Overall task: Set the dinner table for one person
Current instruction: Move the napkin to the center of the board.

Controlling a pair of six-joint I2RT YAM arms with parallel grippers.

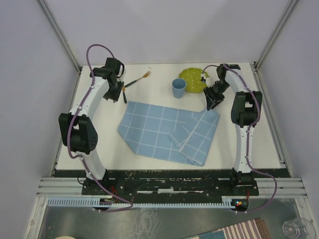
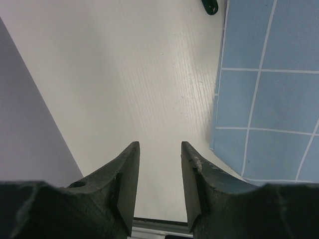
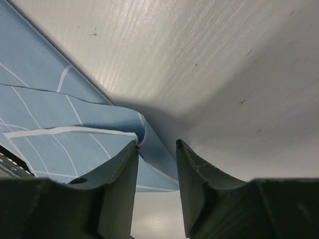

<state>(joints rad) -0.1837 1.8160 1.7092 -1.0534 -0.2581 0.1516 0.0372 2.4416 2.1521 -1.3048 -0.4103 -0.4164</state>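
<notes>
First, cloth (image 1: 162, 129): light blue with a white grid. It lies flat in the middle of the dinner table, and its right-hand part is folded over itself into a double layer.
Dinner table (image 1: 164, 72): plain white and matte. It lies under the cloth and reaches past it on every side.
Cup (image 1: 179, 88): blue and upright, just beyond the cloth's far edge and not touching it.
Plate (image 1: 192, 78): green with pale dots, beyond the cloth's far right corner. It is close beside the cup, on the cup's right side; I cannot tell whether the two touch.
Fork (image 1: 137, 79): dark handle and golden tines, lying flat beyond the cloth's far left corner, clear of it.
Dark tip (image 2: 211, 6): a rounded dark end of some utensil, just off the cloth's edge in the left wrist view. The rest is out of frame.
Left gripper (image 2: 159, 147): just off the cloth's left edge, over bare tabletop. Its jaws are apart with nothing between them.
Right gripper (image 3: 157, 144): at the cloth's far right corner. Its jaws are apart, astride a raised curl of the cloth's edge — the curl leans against one inner face and a gap remains to the other, so no pinch shows.
</notes>
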